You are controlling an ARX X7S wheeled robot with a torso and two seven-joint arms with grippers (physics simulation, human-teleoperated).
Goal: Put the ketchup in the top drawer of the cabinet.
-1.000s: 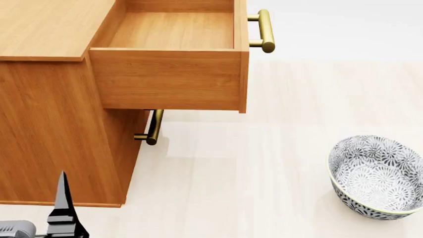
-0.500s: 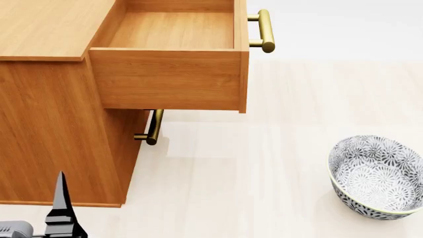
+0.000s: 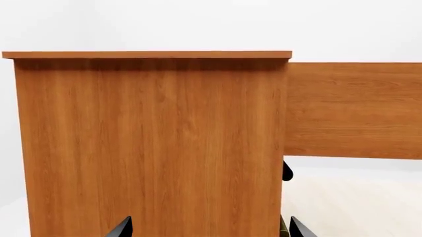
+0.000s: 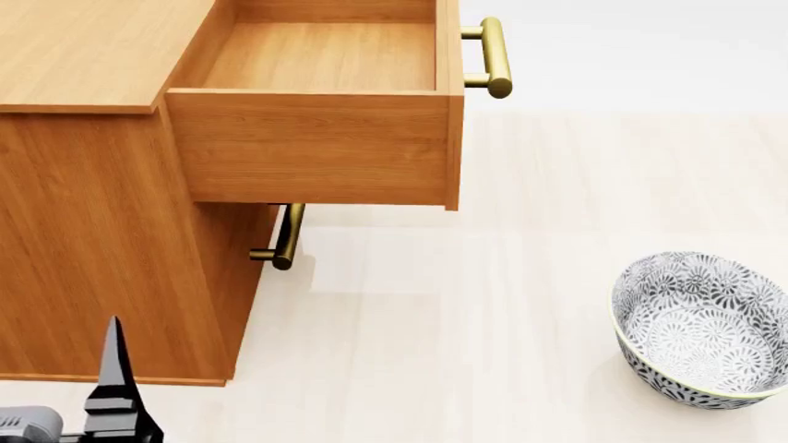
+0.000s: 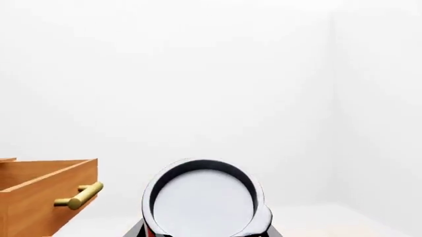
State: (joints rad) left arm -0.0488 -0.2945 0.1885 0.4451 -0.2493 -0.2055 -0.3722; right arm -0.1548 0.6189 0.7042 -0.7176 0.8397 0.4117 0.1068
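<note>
Ketchup (image 5: 201, 205) is showing only in the right wrist view, end-on, its pale round top facing the camera with a sliver of red at the lower rim; it is sitting between the dark fingers of the right gripper (image 5: 203, 232), which is clenching it, up in the air off to the side of the drawer front. Going left to right in the head view, the left gripper (image 4: 114, 388) is poking up at the lower left edge, just in front of the cabinet (image 4: 87, 231); only one black finger is showing there, while the left wrist view is catching two finger tips set well apart, so it is standing released and holding nothing. The cabinet is filling the left side, its flat top reaching the upper edge. The top drawer (image 4: 320, 138) is hanging pulled out to the right, its inside bare wood, its brass handle (image 4: 493, 57) sticking out from the front. Below it, the lower drawer's handle (image 4: 286, 238) is peeking out. Far right, a patterned bowl (image 4: 702, 330) is sitting on the pale floor (image 4: 493, 323), well apart from the cabinet.
</note>
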